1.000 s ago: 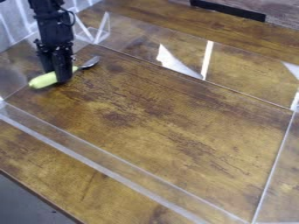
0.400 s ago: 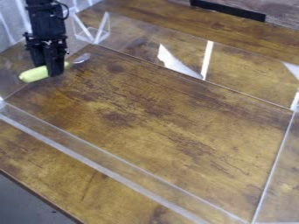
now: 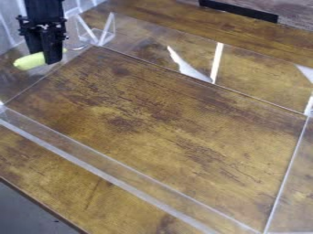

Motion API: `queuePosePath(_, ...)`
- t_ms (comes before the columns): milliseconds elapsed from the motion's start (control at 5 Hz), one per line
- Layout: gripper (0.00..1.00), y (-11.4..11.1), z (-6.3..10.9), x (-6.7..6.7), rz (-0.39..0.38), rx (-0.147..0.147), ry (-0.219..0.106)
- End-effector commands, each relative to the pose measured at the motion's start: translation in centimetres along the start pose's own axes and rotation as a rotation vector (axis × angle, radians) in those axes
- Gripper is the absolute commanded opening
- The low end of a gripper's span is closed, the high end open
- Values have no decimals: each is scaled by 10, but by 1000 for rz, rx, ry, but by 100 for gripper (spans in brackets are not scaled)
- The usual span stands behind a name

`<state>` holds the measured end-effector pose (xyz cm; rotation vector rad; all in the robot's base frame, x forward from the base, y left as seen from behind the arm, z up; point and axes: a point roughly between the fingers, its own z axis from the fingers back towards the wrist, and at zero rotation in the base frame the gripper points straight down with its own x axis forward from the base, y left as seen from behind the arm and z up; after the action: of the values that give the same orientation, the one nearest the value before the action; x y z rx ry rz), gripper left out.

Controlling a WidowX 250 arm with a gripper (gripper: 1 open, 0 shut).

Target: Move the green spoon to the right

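The green spoon (image 3: 27, 61) hangs above the wooden floor at the far left, and its yellow-green handle sticks out to the left of the fingers. My black gripper (image 3: 49, 57) points almost straight down and is shut on the spoon's middle. The spoon's metal bowl shows faintly to the right of the fingers.
A clear plastic walled tray (image 3: 146, 188) encloses the wooden work surface (image 3: 171, 110), with low transparent walls on every side. Glare patches lie on the far wall (image 3: 196, 62). The gripper hangs near the tray's back left corner.
The gripper has risen with the spoon in it. The spoon lay on the wood a second ago and now hangs above it, shifted slightly up and left in the picture.
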<state>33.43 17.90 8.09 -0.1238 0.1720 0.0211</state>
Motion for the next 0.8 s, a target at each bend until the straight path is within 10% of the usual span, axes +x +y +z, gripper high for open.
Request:
queuePosePath(0, 0, -19, 56, -6, -17, 76, -108)
queuePosePath(600, 0, -68, 88, -11, -28, 132, -156)
